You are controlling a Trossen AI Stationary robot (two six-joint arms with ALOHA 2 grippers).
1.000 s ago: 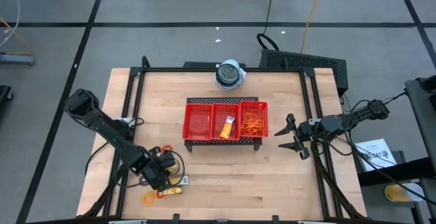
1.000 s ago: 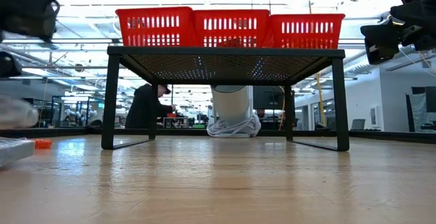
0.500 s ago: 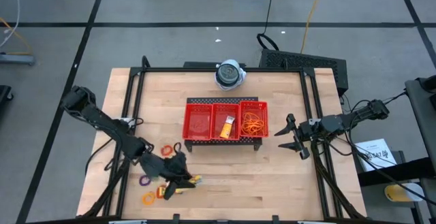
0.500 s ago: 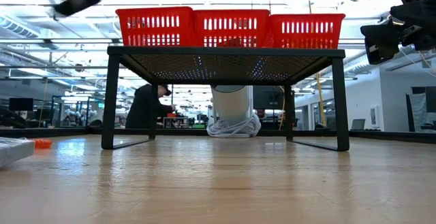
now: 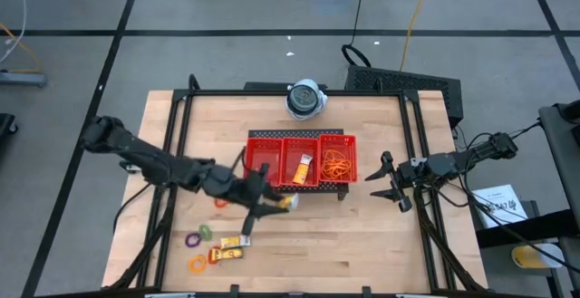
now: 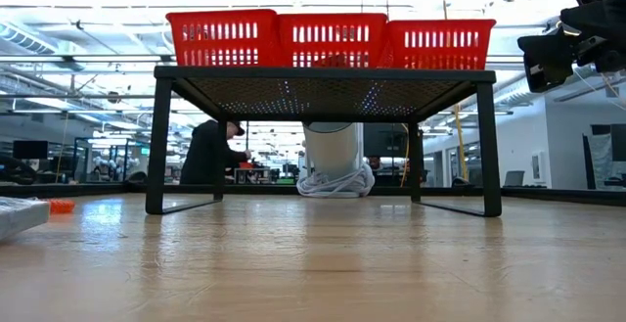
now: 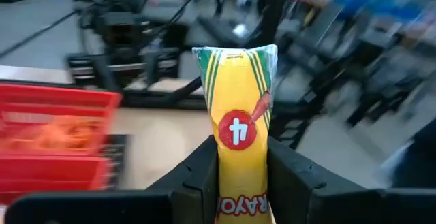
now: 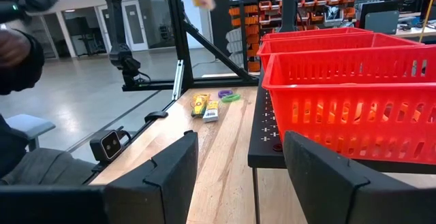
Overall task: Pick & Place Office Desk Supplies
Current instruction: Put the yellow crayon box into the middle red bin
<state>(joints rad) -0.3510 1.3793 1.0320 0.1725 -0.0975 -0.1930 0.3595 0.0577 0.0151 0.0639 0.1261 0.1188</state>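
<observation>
The left gripper (image 5: 275, 204) is closed on a yellow packet (image 7: 238, 149) and holds it roughly level in the air, just in front of the red tray (image 5: 299, 159). The right gripper (image 5: 388, 179) waits beside the tray's right end with its fingers half open and empty. More packets (image 5: 231, 246) and small rings (image 5: 197, 242) lie on the table (image 5: 362, 244) near its front left.
</observation>
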